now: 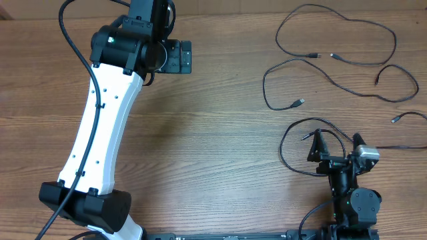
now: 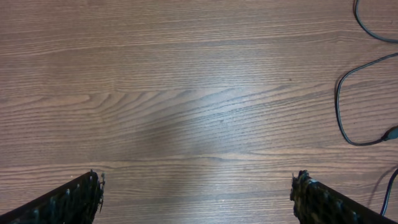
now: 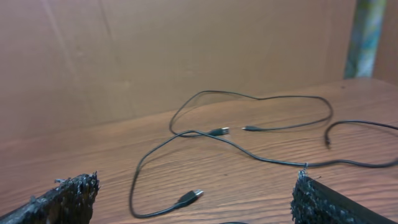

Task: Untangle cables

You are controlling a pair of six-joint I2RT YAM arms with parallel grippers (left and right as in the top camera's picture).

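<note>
Several thin black cables lie as loose strands at the right of the table. One cable point(image 1: 340, 27) forms a wide loop at the far right. A second cable point(image 1: 320, 67) snakes below it to a silver plug point(image 1: 300, 102). A third cable point(image 1: 297, 130) curves around my right gripper point(image 1: 335, 143), which is open over the table's near right with nothing between its fingers. In the right wrist view my right gripper point(image 3: 196, 186) faces a plug point(image 3: 189, 197) and more cables point(image 3: 261, 98) beyond. My left gripper point(image 1: 179, 57) is open over bare wood at the far left-centre. In its wrist view the left gripper point(image 2: 198, 193) holds nothing, and a cable point(image 2: 340, 106) shows at the right edge.
The white left arm point(image 1: 100, 127) stretches from the near left corner towards the far side. A brown cardboard wall point(image 3: 155, 56) stands behind the table. Bare wood point(image 1: 213, 140) fills the middle between the arms.
</note>
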